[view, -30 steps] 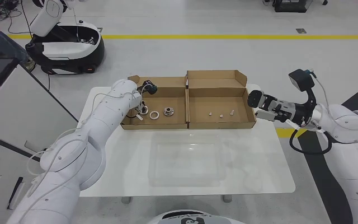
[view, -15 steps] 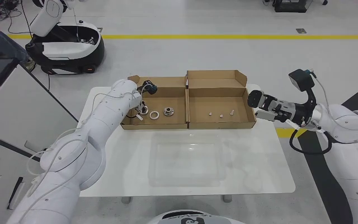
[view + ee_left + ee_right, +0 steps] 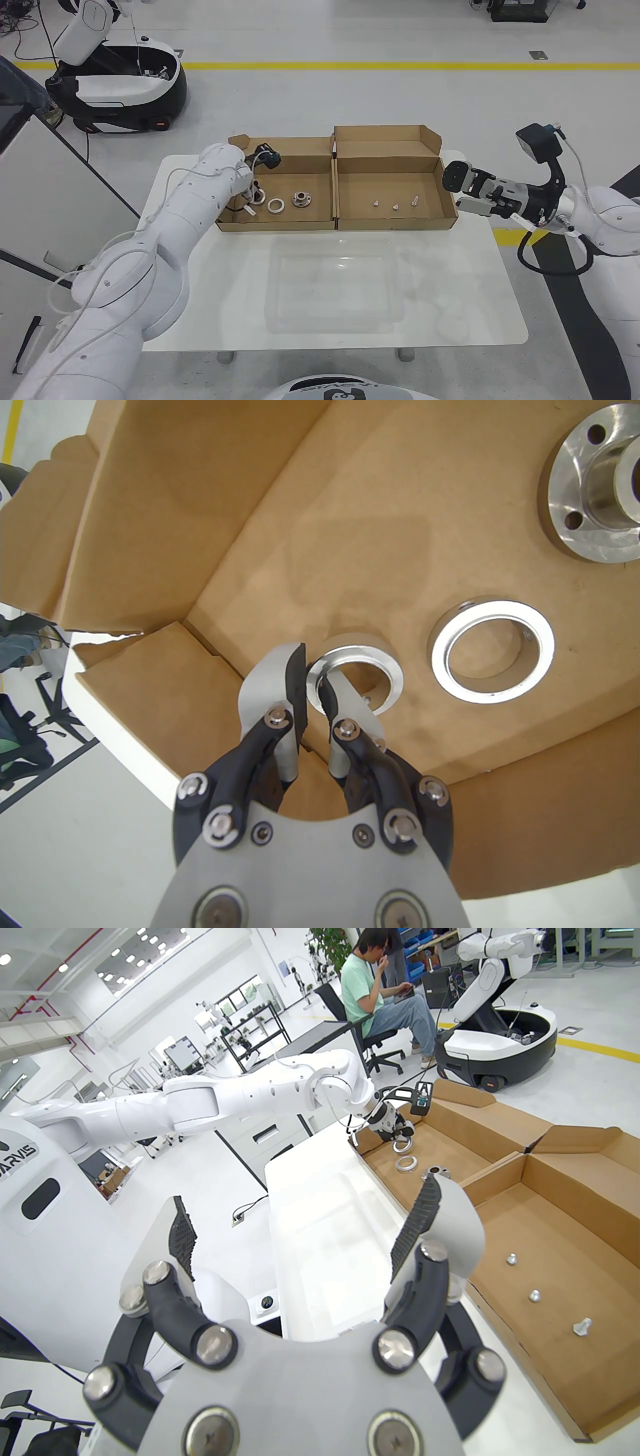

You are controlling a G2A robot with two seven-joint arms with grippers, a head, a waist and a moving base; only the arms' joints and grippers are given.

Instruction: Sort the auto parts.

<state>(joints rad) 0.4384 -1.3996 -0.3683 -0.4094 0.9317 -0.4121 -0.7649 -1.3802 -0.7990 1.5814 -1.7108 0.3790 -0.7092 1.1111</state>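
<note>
**Left pincer (image 3: 311, 672) clamped on metal ring (image 3: 360, 648)**
I hold the ring's wall with one finger inside the bore and one outside, low in the left cardboard box (image 3: 350, 525) near its corner. The ring is bright and smooth; I judge it rigid, dense and slick, so grip the wall squarely. My right pincer (image 3: 300, 1228) stands apart.

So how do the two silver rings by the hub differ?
The gripped ring is pinched by its wall in the left gripper, one finger inside, one outside; the free ring is untouched. The gripped ring sits nearer a corner of the cardboard box; the free ring nearer the flanged hub. Both are silver rings.
</note>
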